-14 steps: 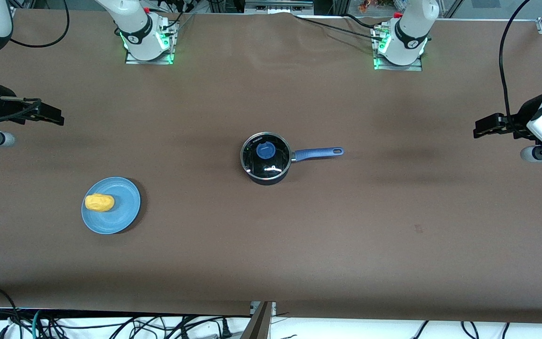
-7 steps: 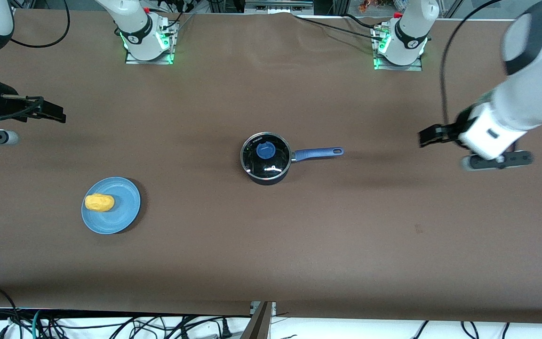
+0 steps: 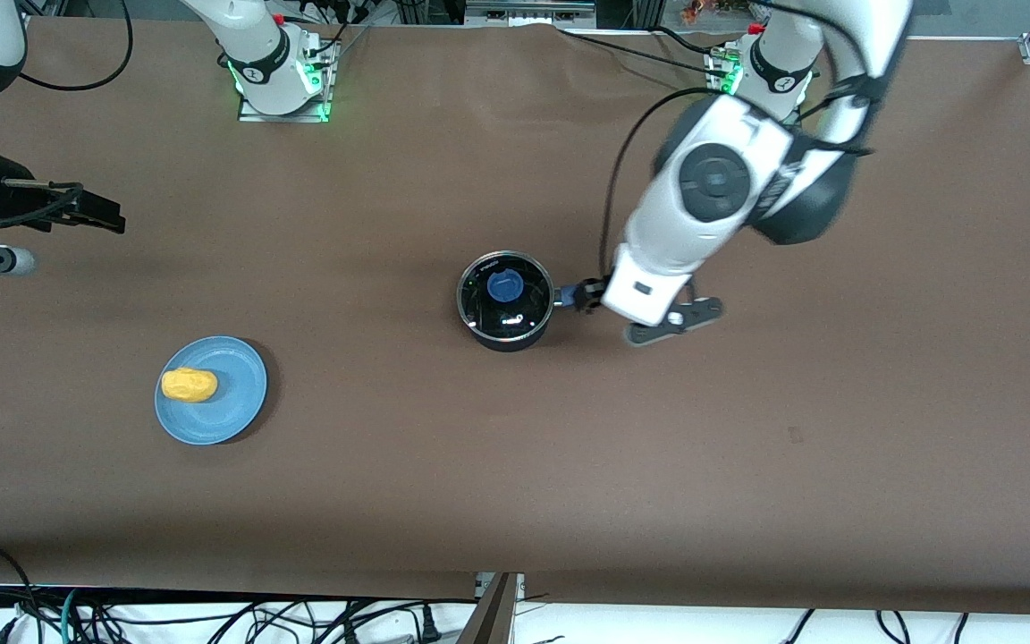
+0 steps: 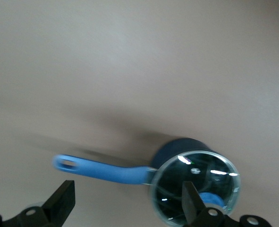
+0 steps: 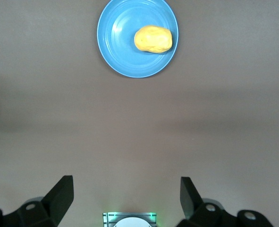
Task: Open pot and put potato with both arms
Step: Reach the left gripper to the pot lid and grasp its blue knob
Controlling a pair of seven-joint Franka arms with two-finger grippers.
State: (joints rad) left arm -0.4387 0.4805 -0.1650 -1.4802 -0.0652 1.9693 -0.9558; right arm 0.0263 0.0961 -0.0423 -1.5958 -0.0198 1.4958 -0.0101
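left gripper (image 3: 588,296): jaws apart, over pot (image 3: 505,300) handle, lid on | right gripper (image 3: 99,215): jaws apart, waiting over table | potato (image 3: 189,385) on plate (image 3: 238,407) | risk: I bump handle, pot turns

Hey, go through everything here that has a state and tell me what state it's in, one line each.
pot: upright on the table, closed.
lid: seated on the pot.
potato: lying on the plate.
plate: flat on the table, holding the potato.
left gripper: open, empty, over the pot's handle.
right gripper: open, empty, waiting.
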